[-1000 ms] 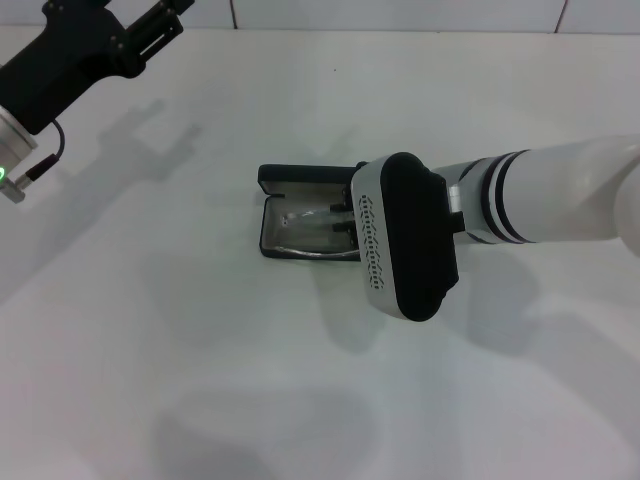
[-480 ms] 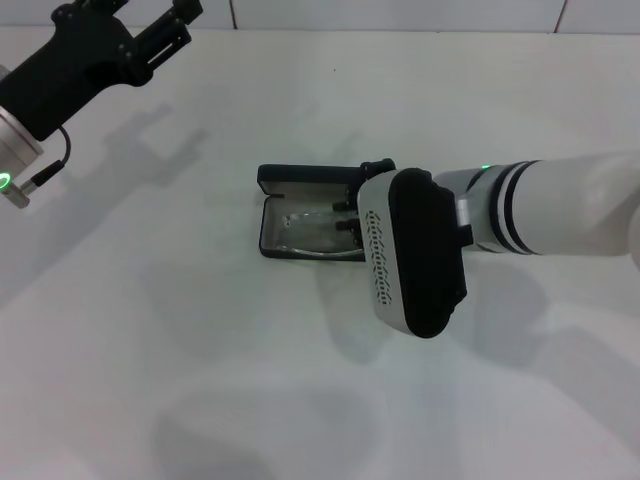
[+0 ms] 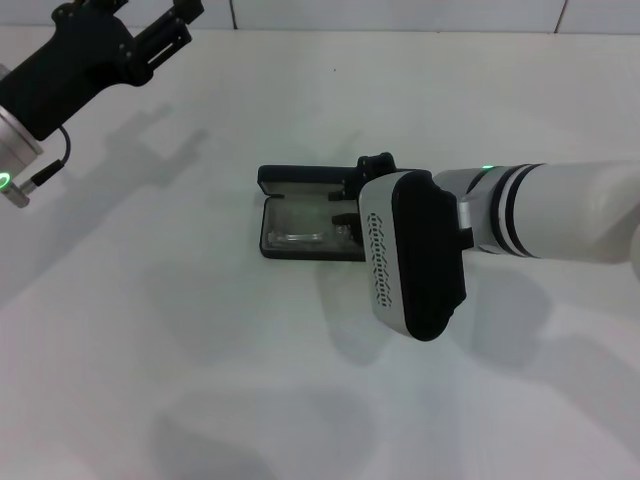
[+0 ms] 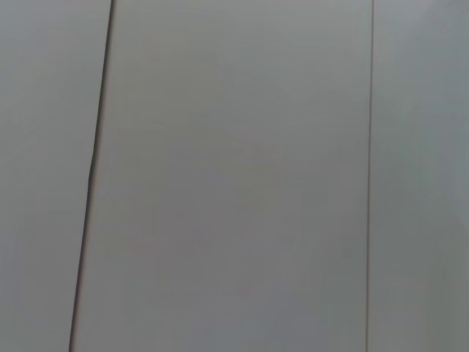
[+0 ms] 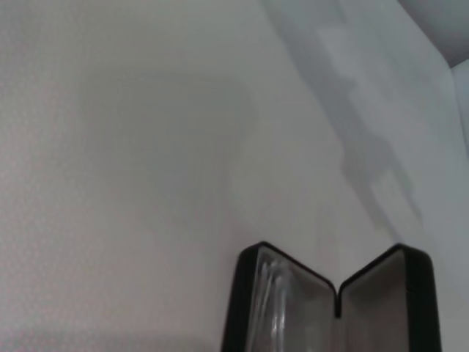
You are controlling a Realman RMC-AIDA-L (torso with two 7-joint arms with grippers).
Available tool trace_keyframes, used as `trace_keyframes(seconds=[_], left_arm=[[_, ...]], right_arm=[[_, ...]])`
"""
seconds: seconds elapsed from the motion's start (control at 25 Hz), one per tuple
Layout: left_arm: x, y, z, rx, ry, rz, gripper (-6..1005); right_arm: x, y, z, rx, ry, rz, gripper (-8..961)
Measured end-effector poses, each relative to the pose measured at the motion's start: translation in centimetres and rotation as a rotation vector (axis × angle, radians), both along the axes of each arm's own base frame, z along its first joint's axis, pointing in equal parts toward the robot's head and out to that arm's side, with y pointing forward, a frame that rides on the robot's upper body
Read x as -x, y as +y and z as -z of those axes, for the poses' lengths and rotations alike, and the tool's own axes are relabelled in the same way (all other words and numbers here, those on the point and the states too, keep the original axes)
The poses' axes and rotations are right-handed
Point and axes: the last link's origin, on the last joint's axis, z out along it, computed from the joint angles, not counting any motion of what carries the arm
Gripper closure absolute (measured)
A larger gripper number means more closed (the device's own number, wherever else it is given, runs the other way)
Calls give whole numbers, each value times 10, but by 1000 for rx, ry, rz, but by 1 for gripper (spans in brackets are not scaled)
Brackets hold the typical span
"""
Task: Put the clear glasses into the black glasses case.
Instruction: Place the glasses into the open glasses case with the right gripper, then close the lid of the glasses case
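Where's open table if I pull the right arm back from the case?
Bare table lies in front of the black glasses case and to its left, up to the left gripper raised at the far left corner. Crowded only at the case, where the right gripper hangs over the clear glasses.

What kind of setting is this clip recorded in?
Probably a lab test bench: a bare white table against a pale panelled wall, holding only an open black glasses case with clear glasses inside, and two robot arms above.
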Motion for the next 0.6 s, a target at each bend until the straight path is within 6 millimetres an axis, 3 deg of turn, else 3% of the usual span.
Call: trace_keyframes(seconds=[0.4,0.6], left_arm=[[1,-1,-1,-2,3,1,300],[0,0,-1,-3,3,5,300]], right_arm=[[11,-18,0,74,36,36,757],[18,-33,-16,232,60,128,758]])
